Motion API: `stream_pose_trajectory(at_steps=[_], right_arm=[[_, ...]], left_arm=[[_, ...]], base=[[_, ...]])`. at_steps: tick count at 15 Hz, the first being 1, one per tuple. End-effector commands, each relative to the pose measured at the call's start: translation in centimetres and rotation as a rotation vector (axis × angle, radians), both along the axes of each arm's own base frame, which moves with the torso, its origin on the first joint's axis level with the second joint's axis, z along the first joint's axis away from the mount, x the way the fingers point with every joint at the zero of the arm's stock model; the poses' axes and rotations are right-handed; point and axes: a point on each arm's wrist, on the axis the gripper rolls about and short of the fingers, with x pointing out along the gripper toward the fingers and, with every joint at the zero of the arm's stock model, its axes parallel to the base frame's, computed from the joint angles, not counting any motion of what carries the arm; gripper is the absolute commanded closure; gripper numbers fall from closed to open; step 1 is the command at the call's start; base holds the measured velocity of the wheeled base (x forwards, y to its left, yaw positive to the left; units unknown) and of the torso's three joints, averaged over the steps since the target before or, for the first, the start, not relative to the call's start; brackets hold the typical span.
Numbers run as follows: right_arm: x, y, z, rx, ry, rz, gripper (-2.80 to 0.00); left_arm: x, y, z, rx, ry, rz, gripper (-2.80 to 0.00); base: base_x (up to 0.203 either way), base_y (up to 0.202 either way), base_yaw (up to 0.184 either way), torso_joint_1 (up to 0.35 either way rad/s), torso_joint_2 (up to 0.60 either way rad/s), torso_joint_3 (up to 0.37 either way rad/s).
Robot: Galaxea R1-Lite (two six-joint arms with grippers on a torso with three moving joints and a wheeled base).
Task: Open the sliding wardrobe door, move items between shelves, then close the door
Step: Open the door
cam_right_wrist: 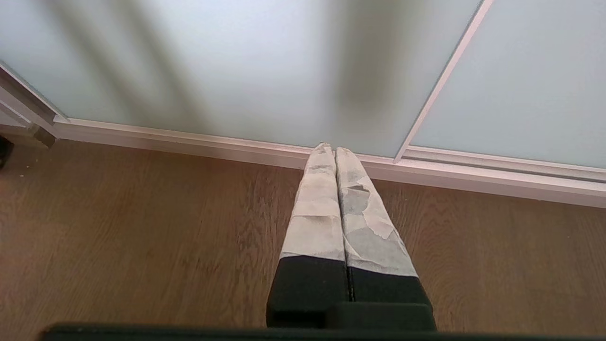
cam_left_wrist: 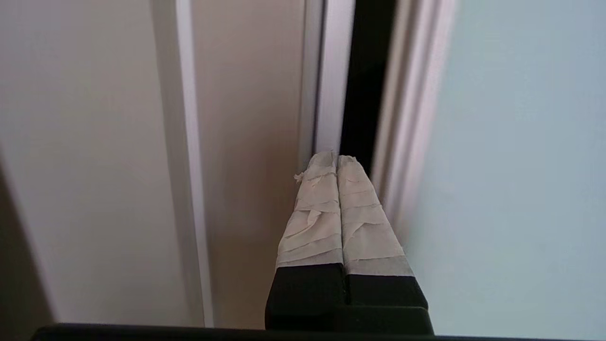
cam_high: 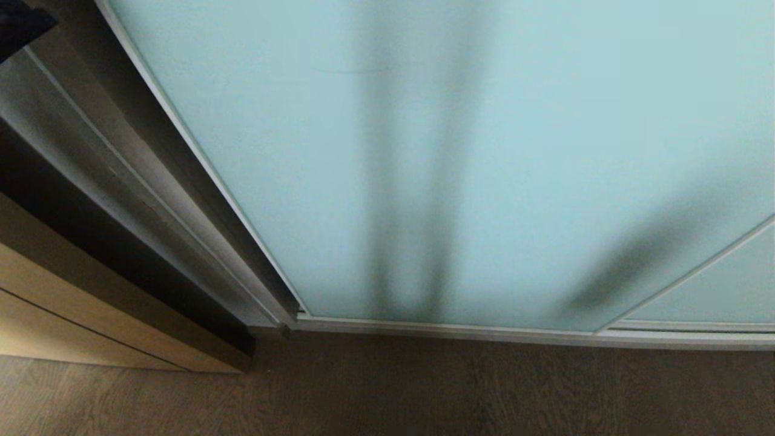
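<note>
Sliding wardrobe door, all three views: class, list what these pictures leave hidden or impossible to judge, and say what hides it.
- Shelves and bags: unseen in every view; the frosted sliding wardrobe door shows only dim dark bands behind it.
- Door's top: cut off by the head view's upper edge.
- Contact: in the left wrist view, the shut left gripper points at the dark gap beside the door's frame; touching cannot be judged.
- Right arm: outside the head view.

Frosted glass door, wood-grain floor
</note>
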Motion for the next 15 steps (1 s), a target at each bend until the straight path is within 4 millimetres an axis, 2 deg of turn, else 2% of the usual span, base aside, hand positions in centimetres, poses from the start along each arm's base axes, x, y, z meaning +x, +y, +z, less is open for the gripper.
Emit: stream_pose_trajectory(at_steps=[1, 4, 8, 12, 15], right_arm=[[0.0, 0.0, 0.0, 0.000, -0.001, 0.000, 0.00], [0.0, 0.0, 0.0, 0.000, -0.001, 0.000, 0.00], [0.0, 0.0, 0.0, 0.000, -0.001, 0.000, 0.00], [0.0, 0.0, 0.0, 0.000, -0.001, 0.000, 0.00], [0.0, 0.0, 0.0, 0.000, -0.001, 0.000, 0.00]], left_arm=[[2.2, -0.2, -0.4, 0.002, 0.025, 0.014, 0.00], [3.5, -0.4, -1.3, 0.012, 0.068, 0.003, 0.00], [6.8, -0.8, -2.0, 0.016, 0.103, -0.012, 0.00], [9.4, -1.3, -0.6, 0.012, 0.050, -0.017, 0.00], [9.4, -3.0, -0.1, 0.014, 0.033, -0.079, 0.00]], base=[[0.000, 0.000, 0.000, 0.000, 0.00, 0.000], [0.000, 0.000, 0.000, 0.000, 0.00, 0.000], [0.000, 0.000, 0.000, 0.000, 0.00, 0.000], [0.000, 0.000, 0.000, 0.000, 0.00, 0.000], [0.000, 0.000, 0.000, 0.000, 0.00, 0.000]])
